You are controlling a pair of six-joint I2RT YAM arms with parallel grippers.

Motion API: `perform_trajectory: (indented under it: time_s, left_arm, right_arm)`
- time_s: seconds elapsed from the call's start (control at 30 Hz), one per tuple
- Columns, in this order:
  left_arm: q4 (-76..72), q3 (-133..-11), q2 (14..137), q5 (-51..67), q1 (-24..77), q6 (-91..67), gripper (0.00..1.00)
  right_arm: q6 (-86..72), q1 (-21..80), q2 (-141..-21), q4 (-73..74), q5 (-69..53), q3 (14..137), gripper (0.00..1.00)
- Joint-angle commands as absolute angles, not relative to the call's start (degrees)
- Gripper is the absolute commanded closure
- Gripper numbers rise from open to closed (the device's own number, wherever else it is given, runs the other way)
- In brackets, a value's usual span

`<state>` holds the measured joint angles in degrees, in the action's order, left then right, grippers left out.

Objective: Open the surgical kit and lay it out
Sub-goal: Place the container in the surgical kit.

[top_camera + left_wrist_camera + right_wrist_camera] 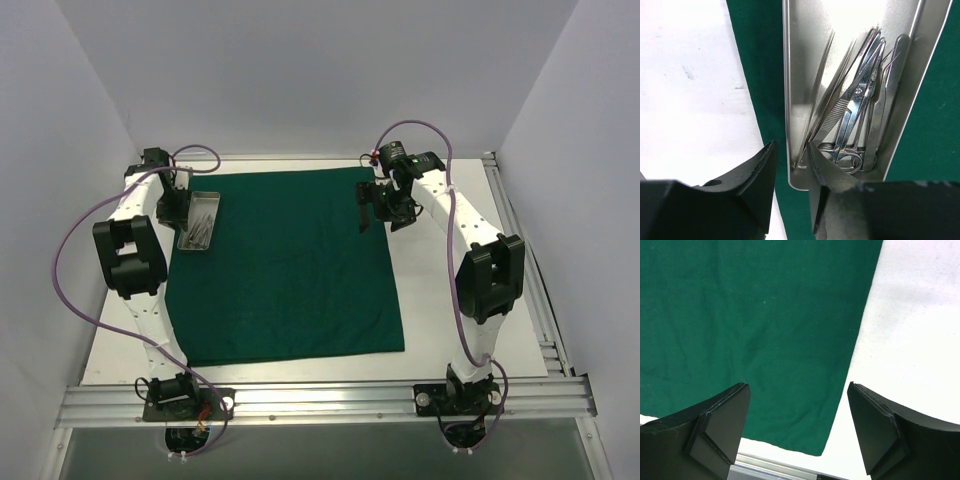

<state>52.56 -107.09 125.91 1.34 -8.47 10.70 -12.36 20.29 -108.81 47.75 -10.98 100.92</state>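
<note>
- The dark green cloth [290, 270] is seen fully opened and spread flat over the middle of the table [450, 330], with only faint creases. The unwrapping part of the task is judged to be done.
- The metal tray [805, 60] is set on the far left corner of the cloth, close to the table's far left corner, with its long side running roughly along the cloth's left edge.
- The steel instruments [855, 110] are found bundled together inside the tray, overlapping one another. None is seen lying out on the cloth, so laying them out singly is judged to be what is left.
- The left arm is stretched along the table's left edge, its elbow raised at mid-length and its wrist pointed down at the tray's near left corner.
- The left gripper [791, 150] is parted a little, one finger outside the tray's left wall and one inside. A gap shows on each side of the wall, so no pinch is judged to be made.
- The right arm is reached up the right side and bent inward toward the cloth's far right corner.
- The right gripper [797, 385] is spread wide above the cloth's right edge near that corner, and nothing is held between its fingers.
</note>
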Motion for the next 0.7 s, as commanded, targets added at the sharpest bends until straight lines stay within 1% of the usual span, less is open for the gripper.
perform_trajectory:
  time_s: [0.0, 0.13, 0.3, 0.4, 0.57, 0.67]
  left_arm:
    - [51.9, -109.8, 124.3, 2.0, -8.7, 10.7, 0.60]
    - [52.1, -110.1, 123.4, 1.1, -8.5, 9.4, 0.60]
    - [51.8, -110.4, 119.2, -2.2, -7.6, 8.0, 0.69]
    - [50.8, -108.5, 117.3, -2.6, -6.8, 7.8, 0.71]
    - [50.2, -108.4, 117.2, -2.9, -4.6, 8.2, 0.72]
    - [49.9, -109.4, 119.3, -5.0, -2.9, 7.5, 0.71]
  right_arm:
    - [-12.2, 20.1, -107.8, 49.2, -11.4, 101.1, 0.19]
    - [-12.0, 20.1, -107.7, 49.2, -11.5, 101.2, 0.19]
    - [-12.0, 20.1, -107.5, 49.2, -11.7, 101.0, 0.19]
    - [-12.1, 20.2, -107.4, 49.0, -11.8, 100.8, 0.19]
    - [-12.0, 20.1, -107.4, 49.0, -11.9, 100.6, 0.19]
    - [-12.0, 20.1, -107.3, 49.0, -11.7, 100.5, 0.19]
